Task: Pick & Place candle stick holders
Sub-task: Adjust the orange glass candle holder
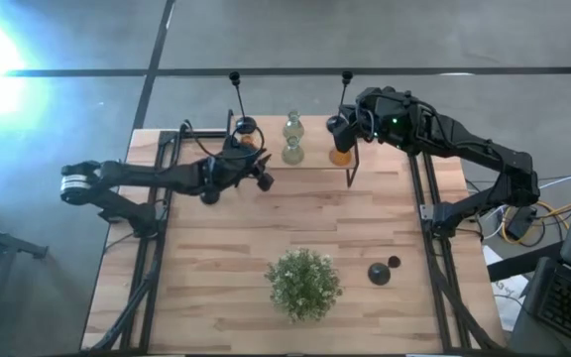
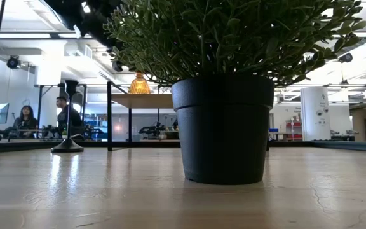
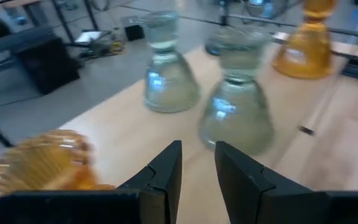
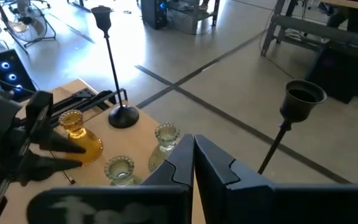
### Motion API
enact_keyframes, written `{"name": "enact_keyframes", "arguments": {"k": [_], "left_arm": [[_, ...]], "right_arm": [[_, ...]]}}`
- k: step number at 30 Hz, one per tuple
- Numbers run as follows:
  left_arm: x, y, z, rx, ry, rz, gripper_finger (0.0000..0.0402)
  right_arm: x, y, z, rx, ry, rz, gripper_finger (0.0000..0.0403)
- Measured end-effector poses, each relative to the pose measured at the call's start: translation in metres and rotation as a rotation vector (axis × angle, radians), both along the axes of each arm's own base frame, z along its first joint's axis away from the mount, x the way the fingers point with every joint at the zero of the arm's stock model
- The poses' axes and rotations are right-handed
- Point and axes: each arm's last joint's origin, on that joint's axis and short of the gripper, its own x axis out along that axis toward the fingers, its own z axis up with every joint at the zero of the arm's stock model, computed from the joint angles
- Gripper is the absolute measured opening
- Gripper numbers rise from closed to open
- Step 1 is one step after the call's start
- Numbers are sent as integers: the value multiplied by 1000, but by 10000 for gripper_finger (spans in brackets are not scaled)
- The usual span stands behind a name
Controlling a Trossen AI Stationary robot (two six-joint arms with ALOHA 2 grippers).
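At the table's far edge, the left gripper (image 1: 263, 181) reaches in with fingers narrowly parted and empty; an amber glass holder (image 3: 39, 163) sits beside them, two pale green glass holders (image 3: 235, 112) just ahead. The right gripper (image 1: 339, 127), fingers closed together, hangs above another amber holder (image 1: 340, 155).

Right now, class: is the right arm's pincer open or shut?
Shut. In the right wrist view the right pincer shows its two dark fingers pressed together, nothing between them.

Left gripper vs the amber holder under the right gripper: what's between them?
High view: two pale green glass holders stand between the left gripper and that amber holder; left wrist view agrees.
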Motion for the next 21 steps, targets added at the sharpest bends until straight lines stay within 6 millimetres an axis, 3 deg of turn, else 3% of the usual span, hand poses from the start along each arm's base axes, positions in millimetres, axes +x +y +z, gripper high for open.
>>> {"name": "enact_keyframes", "arguments": {"k": [21], "left_arm": [[-5,14,1,12,-27,74,101]], "right_arm": [[0,-4,-1,-3,7,-10,8]]}}
